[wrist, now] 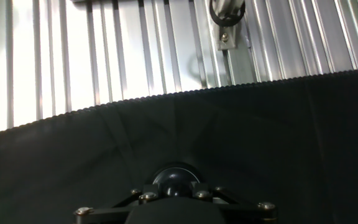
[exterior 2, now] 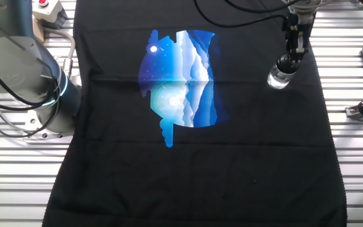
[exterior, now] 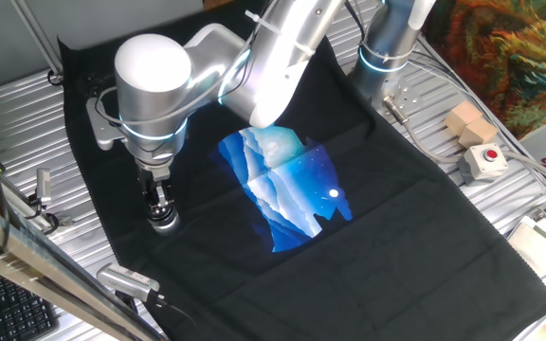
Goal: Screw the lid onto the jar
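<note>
The jar [exterior 2: 277, 79], small and of clear shining glass, hangs above the black cloth [exterior 2: 232, 164] near its edge. It also shows in both fixed views as the jar [exterior: 164, 224] below the hand. The dark round lid [exterior 2: 286, 64] sits on top of the jar. My gripper [exterior 2: 290, 58] points straight down with its fingers closed around the lid. In the hand view the lid [wrist: 174, 181] is a dark dome just beyond the gripper [wrist: 174, 194], and the jar beneath it is hidden.
A blue mountain print [exterior: 287, 189] lies mid-cloth. A red-buttoned box [exterior: 484, 161] and a wooden block [exterior: 469, 123] sit on the slatted table at the right. A grey metal cylinder [exterior: 127, 278] and a keyboard [exterior: 12, 308] lie by the cloth's near edge. The arm's base [exterior 2: 46, 101] stands at the cloth's side.
</note>
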Available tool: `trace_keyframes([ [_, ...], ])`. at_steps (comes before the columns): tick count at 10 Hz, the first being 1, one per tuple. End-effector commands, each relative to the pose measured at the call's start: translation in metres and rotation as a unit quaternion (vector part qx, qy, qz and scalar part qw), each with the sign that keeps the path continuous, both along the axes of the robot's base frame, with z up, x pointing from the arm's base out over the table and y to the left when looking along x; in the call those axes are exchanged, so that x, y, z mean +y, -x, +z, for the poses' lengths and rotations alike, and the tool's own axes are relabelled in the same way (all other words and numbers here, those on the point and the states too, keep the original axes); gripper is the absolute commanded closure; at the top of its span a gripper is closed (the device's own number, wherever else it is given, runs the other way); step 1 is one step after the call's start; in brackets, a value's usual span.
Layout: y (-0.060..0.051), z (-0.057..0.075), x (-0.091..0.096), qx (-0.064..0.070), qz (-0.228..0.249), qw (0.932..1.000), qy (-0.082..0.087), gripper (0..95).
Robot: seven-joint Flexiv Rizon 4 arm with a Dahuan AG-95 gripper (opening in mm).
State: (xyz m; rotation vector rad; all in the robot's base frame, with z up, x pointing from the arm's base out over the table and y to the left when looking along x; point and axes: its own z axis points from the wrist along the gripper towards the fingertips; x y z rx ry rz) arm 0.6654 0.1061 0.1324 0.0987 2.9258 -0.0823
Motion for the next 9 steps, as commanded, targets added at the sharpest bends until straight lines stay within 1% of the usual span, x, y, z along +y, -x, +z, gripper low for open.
trace_keyframes([
  [1,0.0,0.0002,0.0003,-0.001,0.001,1.0,0.0,95.0],
  [4,0.0,0.0002,0.0003,-0.006,-0.004,1.0,-0.001,95.0],
  [6,0.0,0.0002,0.0002,-0.005,-0.004,1.0,-0.001,95.0],
  [9,-0.0001,0.0002,0.0002,-0.004,0.008,1.0,-0.002,95.0],
])
